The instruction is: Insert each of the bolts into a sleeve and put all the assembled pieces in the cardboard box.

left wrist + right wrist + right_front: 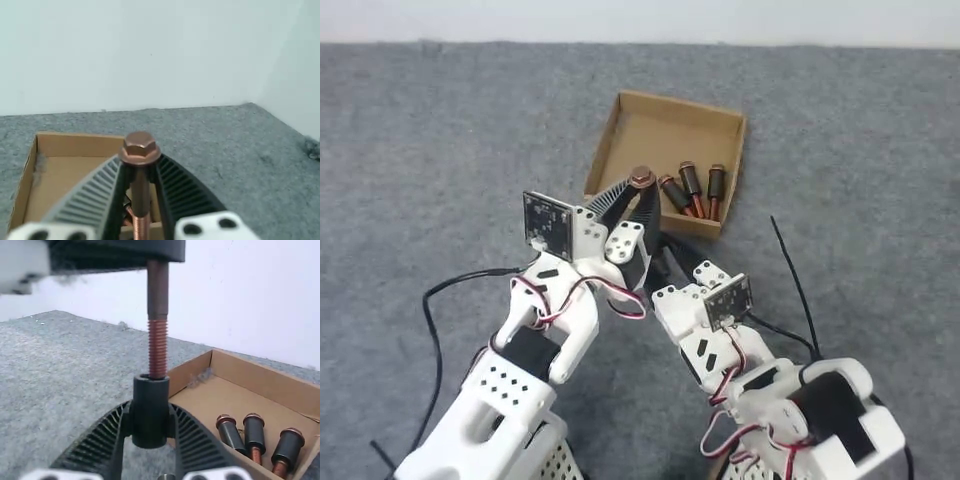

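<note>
My left gripper (138,172) is shut on a copper bolt (140,165), held upright with its hex head (640,180) on top, above the near edge of the cardboard box (630,125). Below it my right gripper (150,427) is shut on a black sleeve (149,410), standing upright. The bolt's threaded tip (158,347) enters the sleeve's top opening. Three assembled pieces (692,190) lie side by side in the box's near right corner, also seen as assembled pieces (255,437) in the right wrist view.
Grey carpet (440,150) covers the table around the box. Black cables (790,270) trail beside both arms near the front. The left half of the box floor (55,175) is bare.
</note>
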Robot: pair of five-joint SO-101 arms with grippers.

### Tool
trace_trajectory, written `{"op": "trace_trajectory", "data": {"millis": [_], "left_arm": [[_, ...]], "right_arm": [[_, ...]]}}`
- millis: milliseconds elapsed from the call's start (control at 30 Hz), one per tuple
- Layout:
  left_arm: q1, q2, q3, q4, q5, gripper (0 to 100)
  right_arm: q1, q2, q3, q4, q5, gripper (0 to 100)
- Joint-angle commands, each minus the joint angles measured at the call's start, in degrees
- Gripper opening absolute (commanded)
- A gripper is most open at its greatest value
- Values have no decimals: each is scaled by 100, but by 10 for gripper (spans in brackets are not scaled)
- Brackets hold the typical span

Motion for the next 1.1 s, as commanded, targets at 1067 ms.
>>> {"op": "trace_trajectory", "data": {"millis": [1067], "left_arm": [[-132,1459,-233,-70,-800,11]], "right_arm": [[215,-40,114,-629,-44,6]]}}
